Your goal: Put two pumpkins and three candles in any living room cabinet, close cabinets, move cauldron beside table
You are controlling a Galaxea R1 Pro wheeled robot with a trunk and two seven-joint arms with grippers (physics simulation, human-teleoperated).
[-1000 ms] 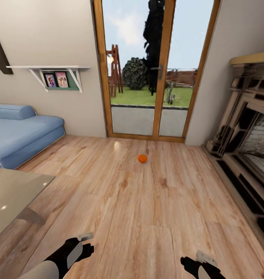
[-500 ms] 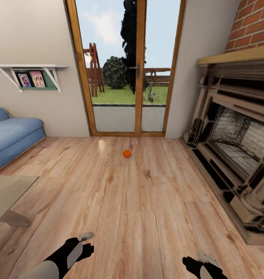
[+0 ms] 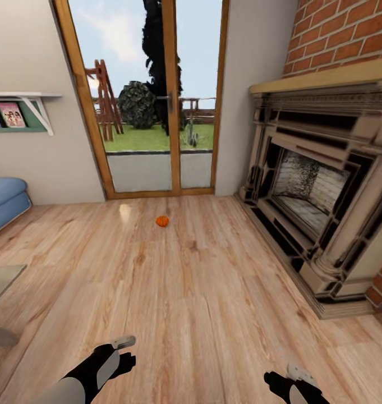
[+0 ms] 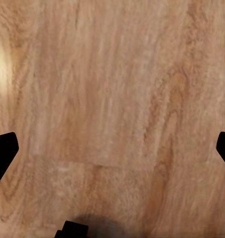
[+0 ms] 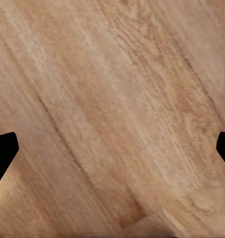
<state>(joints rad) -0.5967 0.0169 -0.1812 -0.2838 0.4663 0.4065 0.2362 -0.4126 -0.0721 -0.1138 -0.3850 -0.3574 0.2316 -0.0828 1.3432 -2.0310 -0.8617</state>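
Observation:
A small ribbed orange pumpkin (image 3: 162,221) lies alone on the wood floor, a short way in front of the glass door and far ahead of both arms. My left gripper (image 3: 119,353) and right gripper (image 3: 289,381) hang low at the near edge of the head view. Each wrist view looks straight down at bare floorboards. The left gripper (image 4: 112,148) and the right gripper (image 5: 112,151) both stand open, dark fingertips wide apart, with nothing between them. The candles, cabinet and cauldron are out of view.
A large stone fireplace (image 3: 308,196) under a brick chimney lines the right wall. A wood-framed glass door (image 3: 157,112) closes the far end. A blue sofa (image 3: 5,202), a wall shelf (image 3: 17,104) and a pale table corner (image 3: 0,280) sit at the left.
The whole picture has slid left, so the camera has turned right: more of the fireplace shows, less of the sofa and table. Both arms hold the same pose.

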